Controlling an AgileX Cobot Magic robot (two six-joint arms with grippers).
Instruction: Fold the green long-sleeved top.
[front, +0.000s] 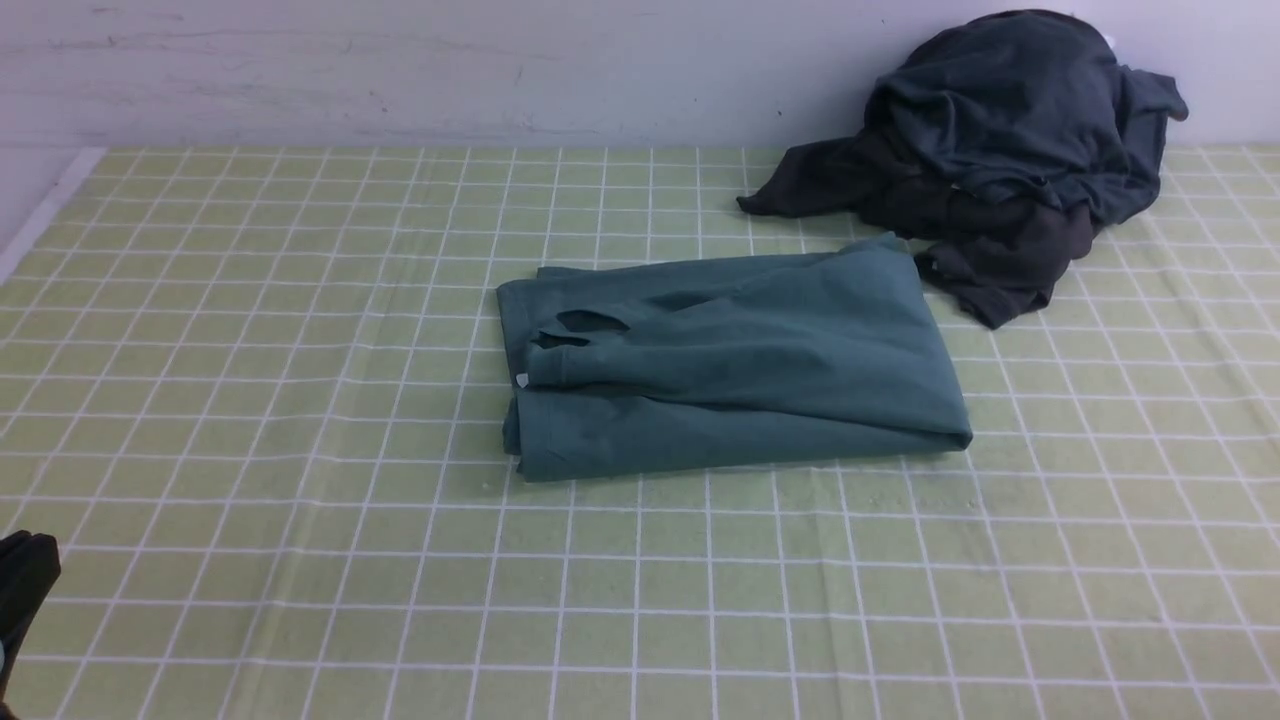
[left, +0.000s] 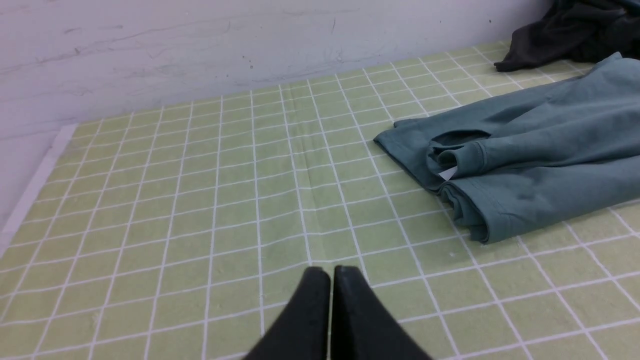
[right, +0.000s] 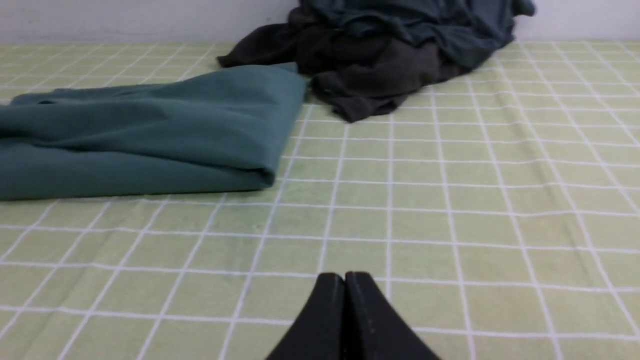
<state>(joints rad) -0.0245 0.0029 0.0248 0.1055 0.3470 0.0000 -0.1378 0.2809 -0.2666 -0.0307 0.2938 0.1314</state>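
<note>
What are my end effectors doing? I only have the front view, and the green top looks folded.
Observer: The left end effector is shut and empty, above bare checked cloth, clear of the green long-sleeved top.
Operator: And the right one?
Observer: The right end effector is shut too, holding nothing, apart from the top's folded edge.
Operator: Anything sticking out at the cuff end?
Observer: A small white label pokes out beside the ribbed cuff.
</note>
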